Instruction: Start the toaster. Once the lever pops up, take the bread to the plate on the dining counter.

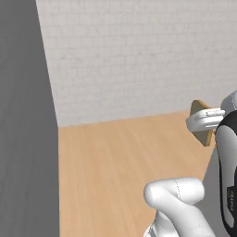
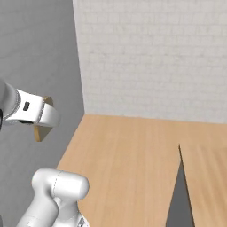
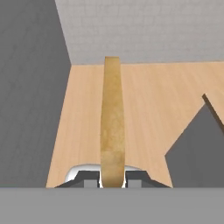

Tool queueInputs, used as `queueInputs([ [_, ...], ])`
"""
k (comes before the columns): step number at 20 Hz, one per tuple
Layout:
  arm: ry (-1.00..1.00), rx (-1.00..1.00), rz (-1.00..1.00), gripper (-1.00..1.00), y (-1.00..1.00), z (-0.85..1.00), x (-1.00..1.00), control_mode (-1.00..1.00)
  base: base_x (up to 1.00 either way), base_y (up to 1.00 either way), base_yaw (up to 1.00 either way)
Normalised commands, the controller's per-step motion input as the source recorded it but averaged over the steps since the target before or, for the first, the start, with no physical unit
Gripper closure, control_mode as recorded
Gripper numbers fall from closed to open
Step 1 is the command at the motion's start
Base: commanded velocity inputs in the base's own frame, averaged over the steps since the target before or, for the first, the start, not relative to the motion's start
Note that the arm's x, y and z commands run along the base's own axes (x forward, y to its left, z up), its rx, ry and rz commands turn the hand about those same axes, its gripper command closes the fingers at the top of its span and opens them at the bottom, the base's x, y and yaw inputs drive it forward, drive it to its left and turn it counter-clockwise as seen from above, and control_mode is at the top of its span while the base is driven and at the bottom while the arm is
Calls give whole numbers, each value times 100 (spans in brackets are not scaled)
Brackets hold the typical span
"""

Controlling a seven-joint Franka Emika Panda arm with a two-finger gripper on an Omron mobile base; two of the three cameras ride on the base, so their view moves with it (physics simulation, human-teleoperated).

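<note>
gripper (image 3: pixel 112 179): nearest the hand camera, clamped on the lower edge of the bread
bread (image 3: pixel 112 127): seen edge-on, standing up between the fingers, held in the air above the wood floor (image 3: pixel 148 109)
surroundings: grey panel (image 1: pixel 23 115) to the left, white brick wall (image 2: pixel 155 57) behind the floor

Bread (image 2: pixel 42 131): tan slice held edge-on in the gripper (image 2: pixel 44 117), in front of the brick wall (image 2: pixel 155 57).
Floor (image 2: pixel 128 164): light wood, below the wall.
Grey panel (image 2: pixel 40 53): left of the wall (plain, flat).
</note>
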Motion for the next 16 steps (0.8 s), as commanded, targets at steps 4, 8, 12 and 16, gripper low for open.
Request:
queueInputs([
  [4, 0, 0, 0, 100, 0, 0, 0, 100, 100, 0, 2],
  [8, 0, 0, 0, 100, 0, 0, 0, 100, 100, 0, 1],
  [12, 0, 0, 0, 100, 0, 0, 0, 100, 100, 0, 0],
  [16, 0, 0, 0, 100, 0, 0, 0, 100, 100, 0, 0],
])
